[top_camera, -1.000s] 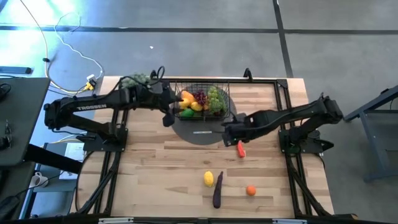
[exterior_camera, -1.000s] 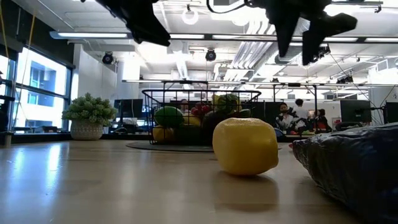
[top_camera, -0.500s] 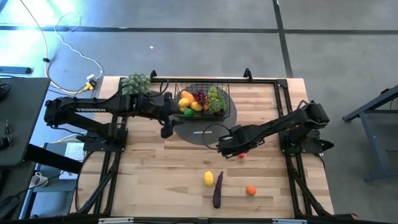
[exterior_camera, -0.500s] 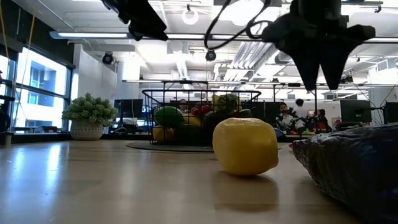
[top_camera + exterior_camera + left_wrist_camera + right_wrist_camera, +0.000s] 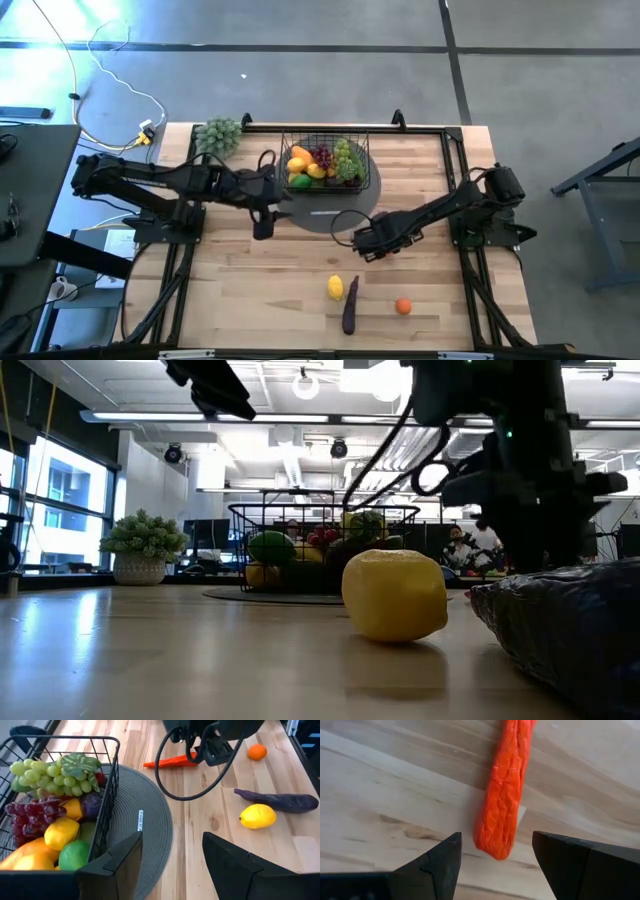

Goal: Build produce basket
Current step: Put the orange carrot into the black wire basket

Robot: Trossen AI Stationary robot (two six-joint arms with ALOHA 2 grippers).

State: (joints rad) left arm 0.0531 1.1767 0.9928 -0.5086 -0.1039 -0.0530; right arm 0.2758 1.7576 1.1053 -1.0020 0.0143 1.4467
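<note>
The right gripper (image 5: 495, 865), fingers spread wide, hangs right over the carrot (image 5: 505, 795) on the table in front of the basket (image 5: 325, 160), and should drop straight down so both fingers hug its middle.

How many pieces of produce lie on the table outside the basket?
4: lemon and eggplant near the front edge, orange beside them, carrot under the right hand. None seems hidden.

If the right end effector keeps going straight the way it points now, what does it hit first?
Most likely the orange, wrinkled toy carrot lying on the wooden table, centred between the open right end effector; depth is unclear.
</note>
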